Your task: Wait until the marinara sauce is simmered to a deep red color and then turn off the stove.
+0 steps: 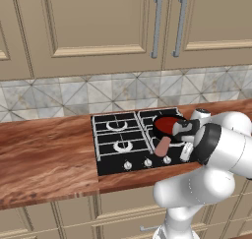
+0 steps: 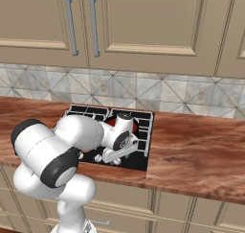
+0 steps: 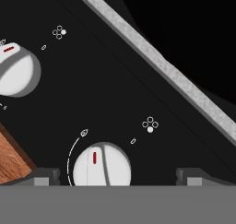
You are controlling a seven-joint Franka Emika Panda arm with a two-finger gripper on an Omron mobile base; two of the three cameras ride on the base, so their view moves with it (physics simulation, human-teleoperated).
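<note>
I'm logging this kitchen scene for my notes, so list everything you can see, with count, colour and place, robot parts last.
black rectangular gas cooktop: one, black with white-outlined grates, set into the counter.
small white knobs: three seen along the cooktop's front edge in the left base view; the hand view shows two, each with a red mark.
small black pan: one, pinkish-tan handle, on the cooktop's right side.
marinara sauce: one disc, deep red, inside the pan.
wooden counter: one, reddish-brown.
tiled backsplash: grey-beige, behind the counter.
beige wall cabinets: above, with two grey bar handles.
beige lower cabinets: below the counter.
white robot arm: one, dark joints.
gripper: one, open, a knob between its fingertips.
</note>
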